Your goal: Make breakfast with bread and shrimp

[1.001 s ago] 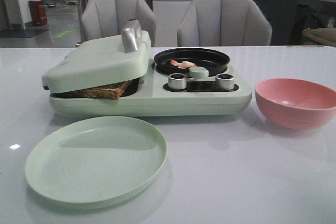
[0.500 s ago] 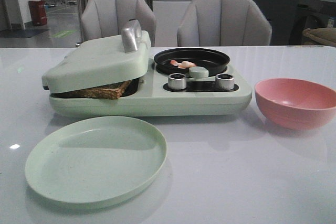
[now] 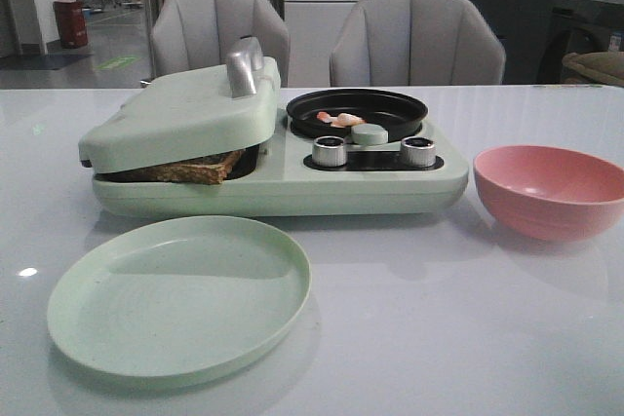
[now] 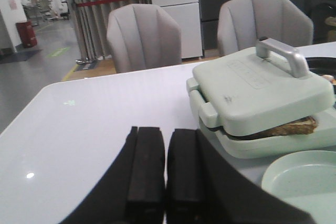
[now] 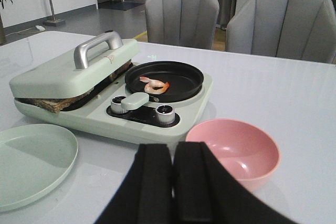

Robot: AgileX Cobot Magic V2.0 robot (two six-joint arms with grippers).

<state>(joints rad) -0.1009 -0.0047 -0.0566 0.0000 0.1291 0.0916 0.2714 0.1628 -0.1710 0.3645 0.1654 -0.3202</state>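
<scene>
The bread (image 3: 195,168) lies inside the pale green breakfast maker (image 3: 278,187), under its lowered lid (image 3: 180,114); only a brown edge shows, also as bread (image 4: 286,128) and bread (image 5: 50,104) in the wrist views. The shrimp (image 3: 338,120) sits in the black round pan (image 3: 357,111) on the maker's right side, seen too as shrimp (image 5: 155,84). My left gripper (image 4: 165,135) is shut and empty, left of the maker. My right gripper (image 5: 174,153) is shut and empty, in front of the pink bowl. Neither arm shows in the front view.
An empty pale green plate (image 3: 178,294) lies in front of the maker. An empty pink bowl (image 3: 551,190) stands at its right. Two silver knobs (image 3: 330,151) flank a green pan handle (image 3: 369,133). Two grey chairs (image 3: 416,38) stand behind the white table (image 3: 439,328).
</scene>
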